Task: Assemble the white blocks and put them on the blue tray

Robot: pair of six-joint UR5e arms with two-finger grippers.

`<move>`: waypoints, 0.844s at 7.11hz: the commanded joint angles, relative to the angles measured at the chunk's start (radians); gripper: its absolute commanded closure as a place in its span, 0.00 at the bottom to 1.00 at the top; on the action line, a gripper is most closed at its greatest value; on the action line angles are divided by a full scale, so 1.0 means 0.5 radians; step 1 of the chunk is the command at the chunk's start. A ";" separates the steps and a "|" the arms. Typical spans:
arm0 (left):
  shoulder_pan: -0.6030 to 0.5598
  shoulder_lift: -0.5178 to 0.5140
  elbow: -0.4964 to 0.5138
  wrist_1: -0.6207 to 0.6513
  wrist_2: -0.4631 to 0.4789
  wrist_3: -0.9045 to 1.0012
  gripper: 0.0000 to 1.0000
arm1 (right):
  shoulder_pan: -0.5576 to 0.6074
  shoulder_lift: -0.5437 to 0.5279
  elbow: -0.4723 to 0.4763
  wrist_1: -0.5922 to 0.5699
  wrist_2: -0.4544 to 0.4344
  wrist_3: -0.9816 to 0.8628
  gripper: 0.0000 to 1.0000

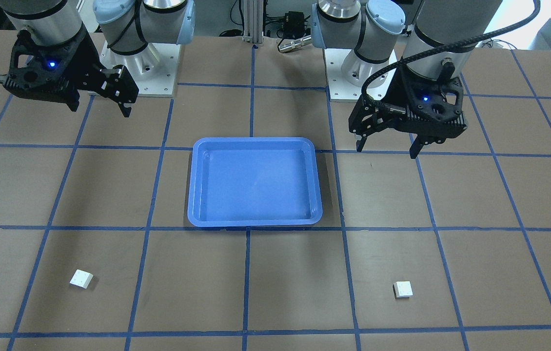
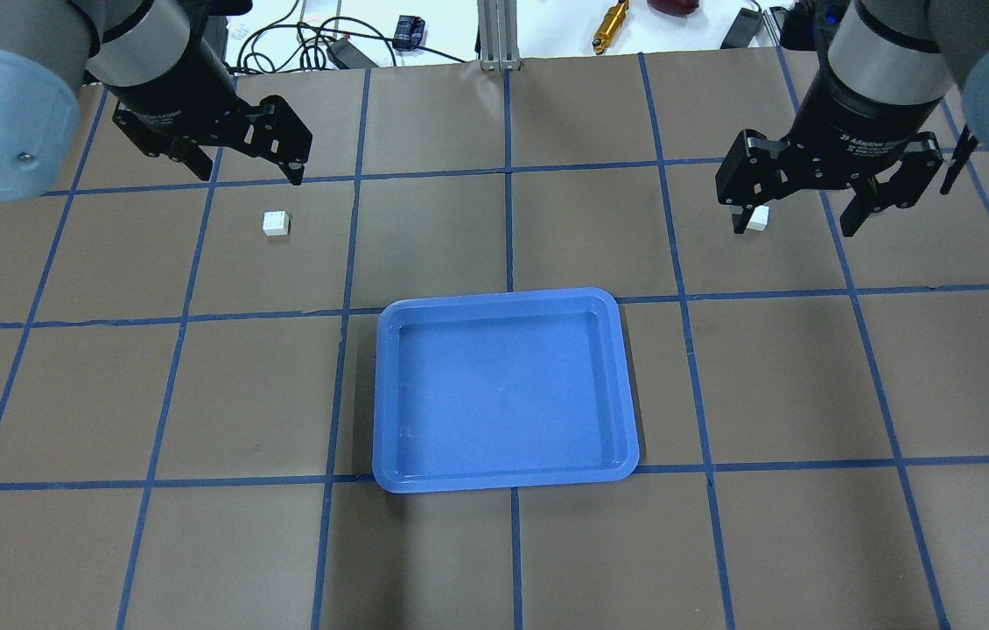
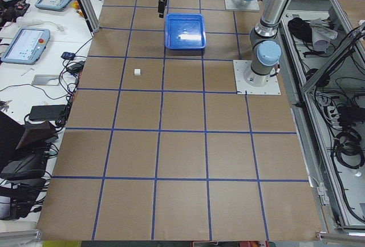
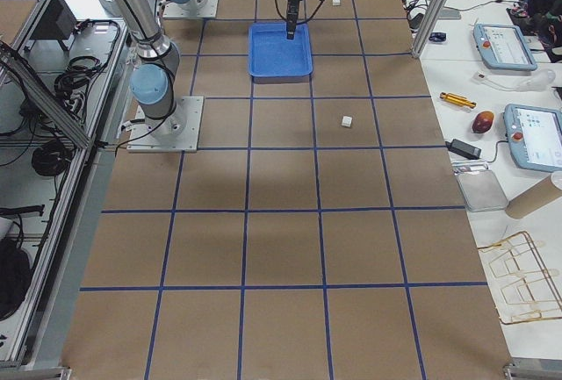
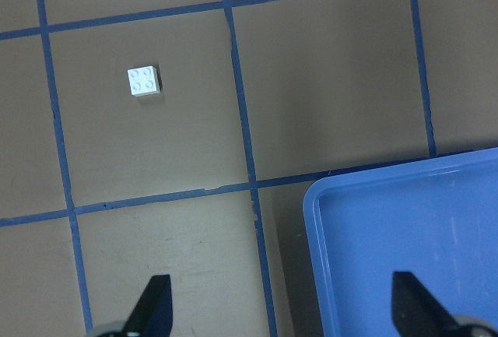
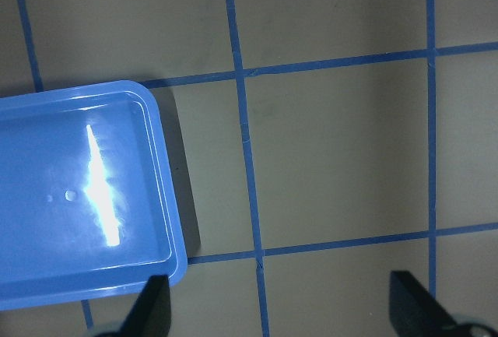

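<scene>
Both arms hang raised — left gripper [image 1: 386,149] and right gripper [image 2: 794,225] point down, jaws spread wide.

brown table [image 1: 275,292] with blue tape grid [image 1: 246,282]. blue tray [image 1: 196,185] lies mid-table; one white block [image 1: 81,279] and another white block [image 1: 403,289] lie well apart.

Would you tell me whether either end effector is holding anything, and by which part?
Nothing is held. The left end effector and right end effector are both open and empty; the two small white studded blocks lie on the brown table.
</scene>
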 commanded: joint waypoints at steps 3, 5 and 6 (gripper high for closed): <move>0.015 -0.036 -0.046 0.036 -0.018 0.034 0.00 | 0.000 0.008 -0.009 -0.006 -0.005 -0.003 0.00; 0.094 -0.195 -0.068 0.201 -0.030 0.349 0.00 | -0.003 0.008 -0.003 -0.010 -0.011 -0.027 0.00; 0.110 -0.336 -0.025 0.275 -0.015 0.386 0.00 | -0.003 0.008 0.009 0.015 -0.030 -0.036 0.00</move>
